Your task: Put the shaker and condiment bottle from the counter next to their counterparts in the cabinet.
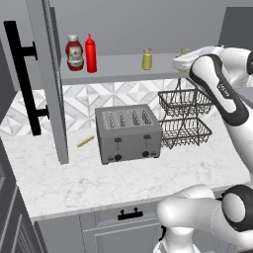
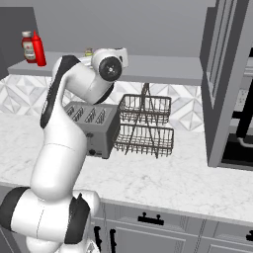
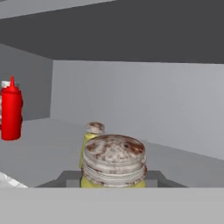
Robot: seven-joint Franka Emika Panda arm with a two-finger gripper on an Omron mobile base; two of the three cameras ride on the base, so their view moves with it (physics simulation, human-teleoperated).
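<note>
My gripper [image 3: 113, 180] is shut on the shaker [image 3: 113, 161], whose speckled beige cap looms close in the hand view, over the cabinet shelf [image 1: 118, 69]. Just beyond it stands the brighter yellow shaker [image 3: 92, 136], which is mid-shelf [image 1: 147, 59] in the left base view. In that view the held shaker [image 1: 184, 51] sits at the hand's tip on the shelf's right part. The red condiment bottle [image 1: 90, 53] stands upright at the shelf's left end, right beside the stout ketchup bottle [image 1: 74, 52]. Both bottles also show far left [image 3: 11, 114] in the hand view.
On the marble counter [image 1: 123, 183], a grey toaster [image 1: 128, 133] stands under the shelf. A two-tier wire basket rack [image 1: 185, 118] is to its right. The open cabinet door [image 1: 49, 79] with its black handle juts out at left. A small tan stick [image 1: 85, 141] lies by the toaster.
</note>
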